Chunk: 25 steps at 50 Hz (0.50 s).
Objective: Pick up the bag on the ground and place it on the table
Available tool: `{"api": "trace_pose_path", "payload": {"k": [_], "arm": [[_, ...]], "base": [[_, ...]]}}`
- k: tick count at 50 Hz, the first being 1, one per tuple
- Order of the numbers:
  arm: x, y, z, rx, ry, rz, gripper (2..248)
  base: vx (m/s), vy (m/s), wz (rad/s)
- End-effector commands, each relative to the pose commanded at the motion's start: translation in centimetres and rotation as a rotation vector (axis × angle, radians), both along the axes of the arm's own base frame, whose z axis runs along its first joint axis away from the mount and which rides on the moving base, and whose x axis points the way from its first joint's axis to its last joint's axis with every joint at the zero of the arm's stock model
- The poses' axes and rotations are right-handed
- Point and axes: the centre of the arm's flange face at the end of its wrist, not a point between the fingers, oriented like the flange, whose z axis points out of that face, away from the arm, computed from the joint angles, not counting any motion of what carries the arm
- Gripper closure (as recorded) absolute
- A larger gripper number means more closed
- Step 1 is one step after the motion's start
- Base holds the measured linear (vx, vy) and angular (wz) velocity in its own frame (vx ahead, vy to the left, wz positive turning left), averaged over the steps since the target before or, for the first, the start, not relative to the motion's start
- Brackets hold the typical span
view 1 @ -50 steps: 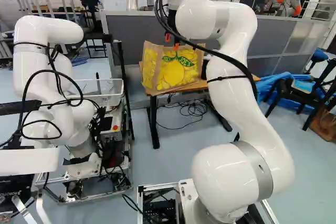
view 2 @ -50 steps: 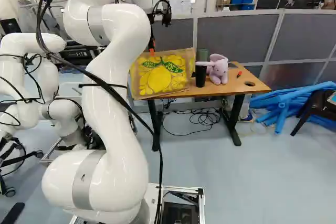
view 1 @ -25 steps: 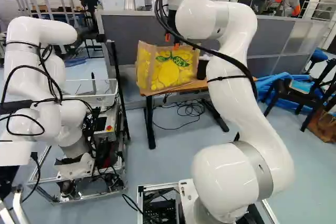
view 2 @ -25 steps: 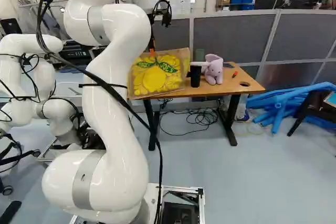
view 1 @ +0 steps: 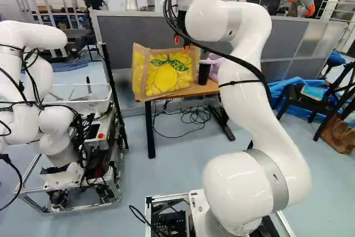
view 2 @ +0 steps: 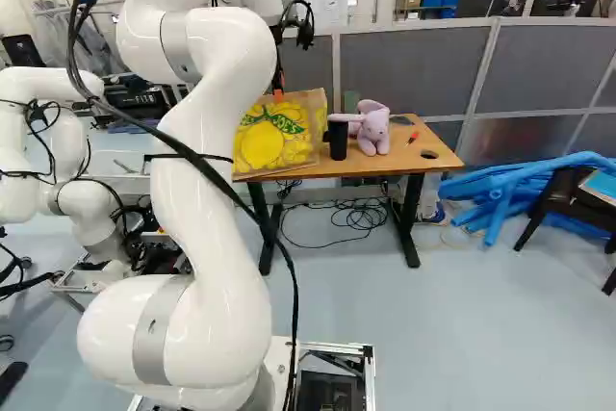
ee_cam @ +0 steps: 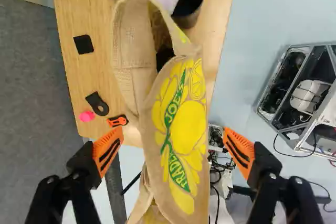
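From my screen I see the gripper at the top of the bag. The bag is already on the worktop; it stands upright, slightly tilted, at the left end of this worktop in the left base view. On its face are printed yellow lemons with green leaves and lettering.

In the wrist view, the fingers are wide apart. The bag is between them, but I see a gap on both sides, so they are not clamped on it. Its handle makes an open loop and goes close to the black cup.

The pale purple plush elephant sits just beside this cup, and a green object stands behind the cup. On the worktop I find also a black square, a pink round piece and, near one finger, an orange and black tool.

Under the worktop, black cables lie in loose loops on the floor. The grey partition is behind it. At the left of the left base view there is another robot. At the right of the same view I see blue tubes, a dark chair and a brown bag on the floor.
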Motion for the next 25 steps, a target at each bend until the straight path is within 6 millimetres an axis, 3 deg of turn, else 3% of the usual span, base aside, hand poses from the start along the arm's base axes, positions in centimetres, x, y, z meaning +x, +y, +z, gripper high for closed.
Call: {"api": "trace_pose_path", "payload": {"k": [15,25], "arm": [[0.00,0.00,0.00,0.000,0.000,0.000,3],[0.00,0.00,0.00,0.000,0.000,0.000,3]], "base": [[0.000,0.008,-0.001],[-0.061,-0.065,-0.003]]}}
